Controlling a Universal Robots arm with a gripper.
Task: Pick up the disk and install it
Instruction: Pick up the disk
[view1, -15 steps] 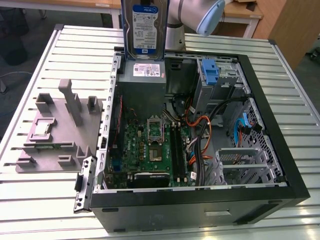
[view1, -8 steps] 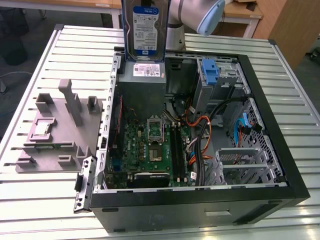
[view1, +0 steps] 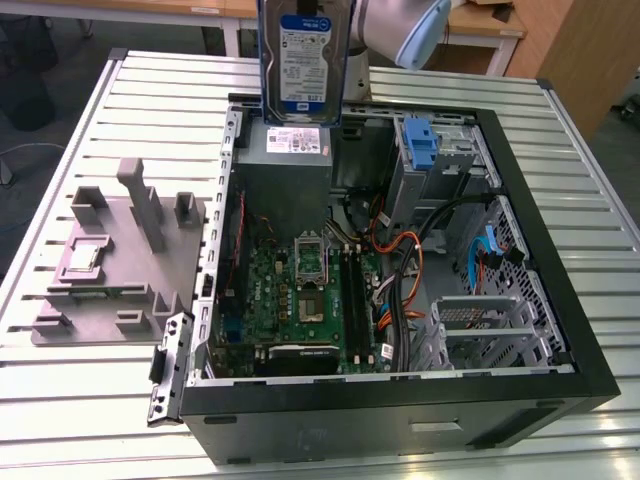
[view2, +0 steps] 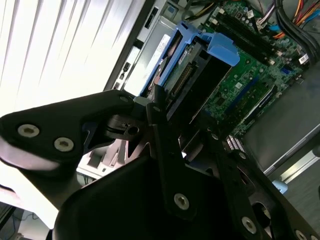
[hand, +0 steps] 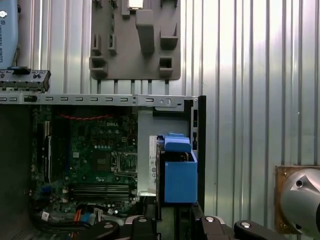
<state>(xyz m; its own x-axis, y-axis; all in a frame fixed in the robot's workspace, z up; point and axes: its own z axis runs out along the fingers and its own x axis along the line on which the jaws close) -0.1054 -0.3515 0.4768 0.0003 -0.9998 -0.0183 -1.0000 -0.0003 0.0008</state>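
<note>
End effector (view2: 185, 117) nearest: I'm clamped on the disk (view1: 303, 55), upright above the computer case (view1: 585, 350); carrying step, calling for careful squaring.

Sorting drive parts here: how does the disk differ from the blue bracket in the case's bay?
The disk is silver-grey metal with a white-and-blue label; the blue bracket is bare plastic. The disk hangs upright above the case, outside it; the blue bracket sits in a metal bay inside it. Shared: blue plastic, since both wrist views show blue rails on the disk.
</note>
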